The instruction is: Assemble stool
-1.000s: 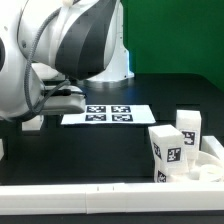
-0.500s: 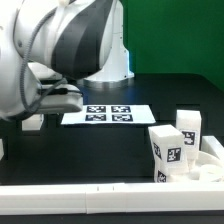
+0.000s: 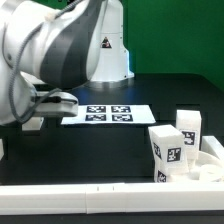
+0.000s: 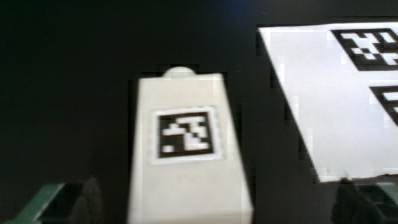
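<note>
Stool leg (image 4: 187, 150): flat on the worktop (image 3: 110, 150) near its edge at the exterior view's left, just beside the marker board (image 4: 338, 100). Gripper (image 4: 217, 205): jaws apart, straddling the leg, holding nothing. Likely hazards: off-centre closing could skew the leg; an end grip could let it droop. Other legs (image 3: 165, 150): front corner, exterior view's right.

One tagged leg (image 4: 183, 165) is counted beside the one marker board (image 3: 75, 117), a second leg (image 3: 163, 143) and a third leg (image 3: 190, 124) at the exterior view's right, one seat (image 3: 207, 172) partly shown, four tags counted on the marker board
</note>
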